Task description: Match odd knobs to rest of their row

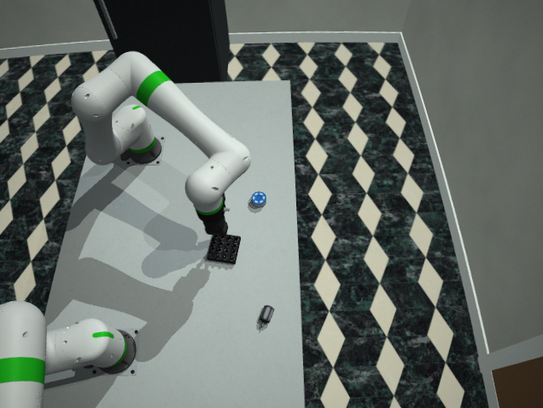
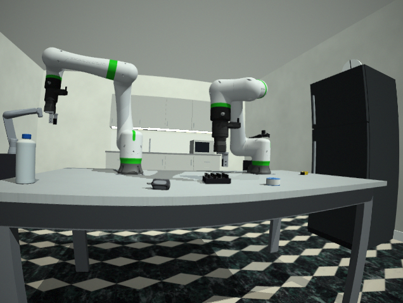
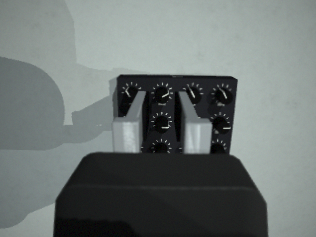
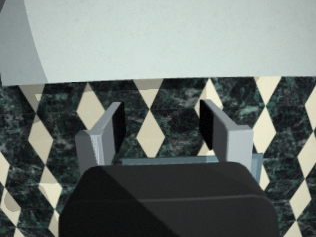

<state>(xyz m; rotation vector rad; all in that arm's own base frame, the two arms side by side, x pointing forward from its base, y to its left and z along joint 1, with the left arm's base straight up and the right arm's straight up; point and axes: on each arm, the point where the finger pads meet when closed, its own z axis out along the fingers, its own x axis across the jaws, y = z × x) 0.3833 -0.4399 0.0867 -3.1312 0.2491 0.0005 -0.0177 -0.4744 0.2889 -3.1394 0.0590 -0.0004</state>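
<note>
The black knob box (image 1: 222, 260) (image 2: 216, 181) (image 3: 207, 78) lies on the table. In the left wrist view's far row, the second knob (image 3: 162, 94) points right and slightly up; the first knob and third knob point up-left, and the fourth knob points down-right. In the row below, two visible knobs point right; another is hidden by a finger. The nearer rows are partly or fully hidden. My left gripper (image 2: 224, 165) (image 3: 161, 106) is part-open and empty, above the box, its fingers either side of the second column. My right gripper (image 2: 52, 123) (image 4: 162, 116) is wide open and empty, far from the box.
A blue-and-white round item (image 1: 259, 199) (image 2: 272, 181) and a dark grey item (image 1: 266, 314) (image 2: 161, 184) lie on either side of the box. A white bottle (image 2: 25, 161) and a small yellow-black item (image 2: 304, 173) stand farther out on the table (image 1: 263, 131).
</note>
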